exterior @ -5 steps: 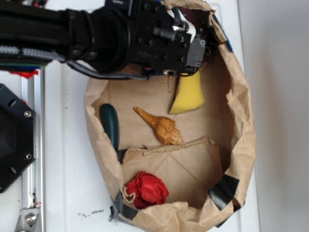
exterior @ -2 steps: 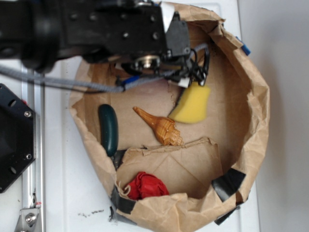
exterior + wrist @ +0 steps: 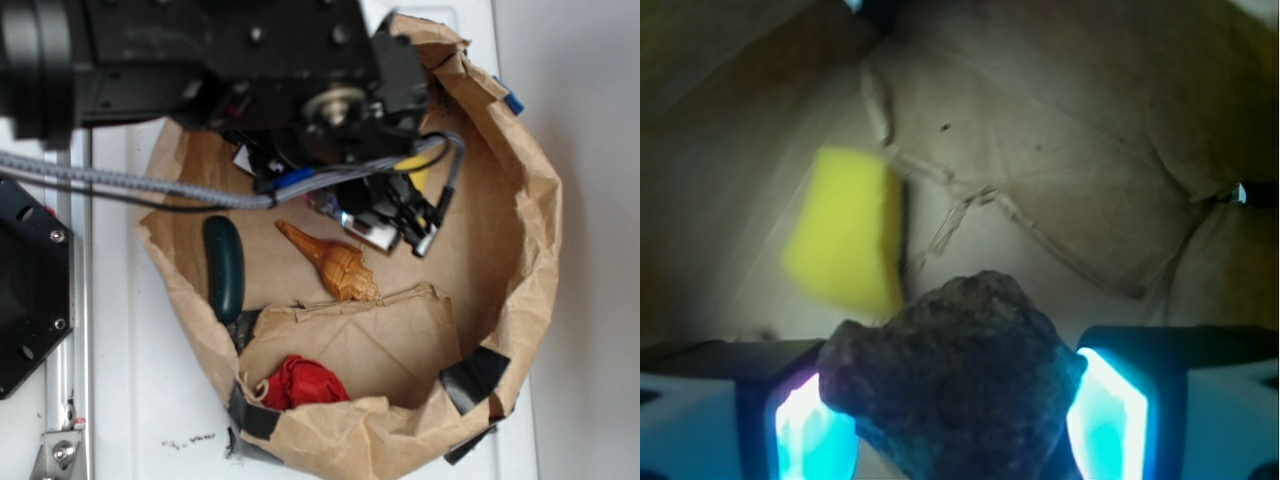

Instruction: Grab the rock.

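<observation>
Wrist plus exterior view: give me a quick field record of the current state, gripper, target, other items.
gripper: gripper shut on the rock, a finger pad on each side
container: paper bag, open top
sponge: yellow sponge, beyond the rock, mostly hidden by the arm in the exterior view
seashell: orange-tan seashell, bag floor
red ball: red cloth ball, near corner

Robot lab bench w/ white tabletop (image 3: 150,400); aluminium rail (image 3: 62,330) and black mount plate (image 3: 30,290) at 9 o'clock; taped paper bag (image 3: 520,250) at centre.
</observation>
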You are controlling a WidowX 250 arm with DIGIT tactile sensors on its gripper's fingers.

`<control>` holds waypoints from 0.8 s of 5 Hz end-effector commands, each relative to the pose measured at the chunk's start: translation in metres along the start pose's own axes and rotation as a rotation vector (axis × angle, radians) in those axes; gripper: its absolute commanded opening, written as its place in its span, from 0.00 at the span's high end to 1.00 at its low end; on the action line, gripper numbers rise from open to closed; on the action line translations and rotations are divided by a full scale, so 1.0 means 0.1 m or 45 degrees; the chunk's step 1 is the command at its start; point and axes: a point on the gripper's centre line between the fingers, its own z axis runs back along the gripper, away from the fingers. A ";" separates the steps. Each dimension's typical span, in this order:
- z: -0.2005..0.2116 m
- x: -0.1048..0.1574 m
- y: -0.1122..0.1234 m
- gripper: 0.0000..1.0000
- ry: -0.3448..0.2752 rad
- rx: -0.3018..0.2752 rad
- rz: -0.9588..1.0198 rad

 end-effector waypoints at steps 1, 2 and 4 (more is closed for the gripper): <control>0.35 -0.15 -0.01 1.00 0.025 -0.103 -0.377; 0.35 -0.24 0.02 1.00 0.006 -0.090 -0.482; 0.33 -0.24 0.03 1.00 -0.099 -0.092 -0.417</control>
